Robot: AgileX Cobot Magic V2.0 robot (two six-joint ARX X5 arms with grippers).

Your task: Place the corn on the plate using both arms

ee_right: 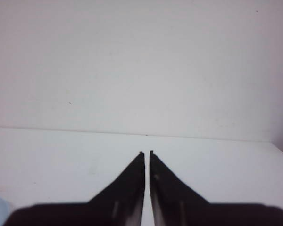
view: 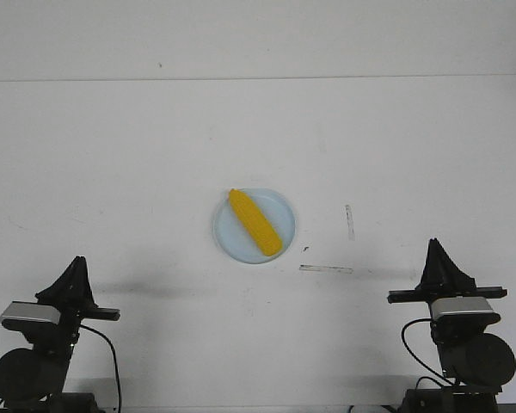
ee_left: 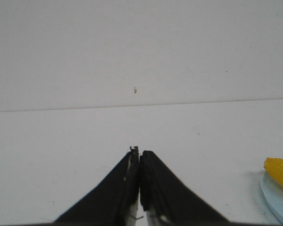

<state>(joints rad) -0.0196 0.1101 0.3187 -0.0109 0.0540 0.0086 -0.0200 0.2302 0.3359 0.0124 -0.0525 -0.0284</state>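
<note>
From the front, the corn (view: 255, 223) lies on the plate (view: 279, 209) near the middle of the white table (view: 155, 155). The cob rests slantwise, one end toward the far left rim and the other toward the near right rim, inside the plate's edge. A thin pale strip (view: 326, 269) lies on the table just right of and nearer than the plate, and a shorter strip (view: 350, 221) lies beyond it. The left gripper (view: 76, 265) sits at the near left corner and the right gripper (view: 435, 249) at the near right corner, both well apart from the plate and holding nothing. Each arm's silver-grey camera block and black cable show below its gripper.

In the left wrist view, the left gripper (ee_left: 139, 153) has its two black fingers pressed together at the tips, with nothing between them. The end of the corn (ee_left: 279, 172) and a sliver of the plate (ee_left: 273, 200) show at the picture's edge, off to the side of the fingers.

In the right wrist view, the right gripper (ee_right: 145, 153) has its fingers drawn together with only a thin slit between them, empty, over bare table. A faint pale blue patch at the corner may be the plate; I cannot tell.
</note>
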